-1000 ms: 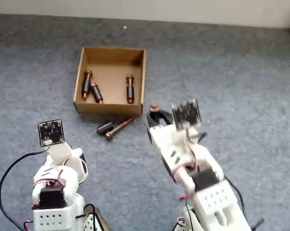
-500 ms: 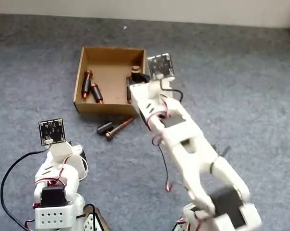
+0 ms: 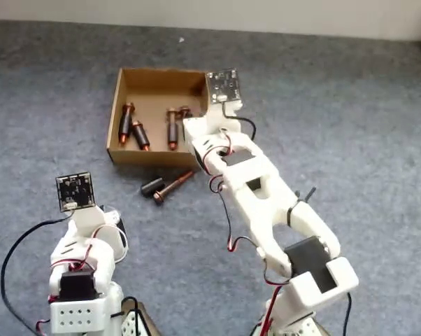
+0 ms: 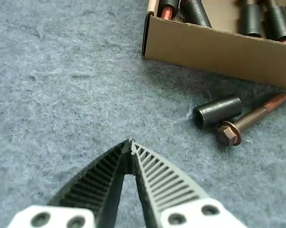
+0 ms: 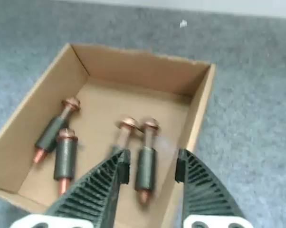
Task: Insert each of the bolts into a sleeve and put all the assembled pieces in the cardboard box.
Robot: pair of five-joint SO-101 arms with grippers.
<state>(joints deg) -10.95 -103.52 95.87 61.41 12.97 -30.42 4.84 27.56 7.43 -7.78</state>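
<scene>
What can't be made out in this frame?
- High view: the white right arm hides the right wall of the brown cardboard box and most of one copper bolt in a black sleeve.
- Right wrist view: the open right hand covers the lower end of a blurred assembled piece.
- Left wrist view: the top edge cuts off the boxed pieces.

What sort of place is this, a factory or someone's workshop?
Likely a robotics lab or hobby bench: a white left arm and right arm stand on a grey carpeted surface, near a cardboard box holding sleeved bolts.
</scene>
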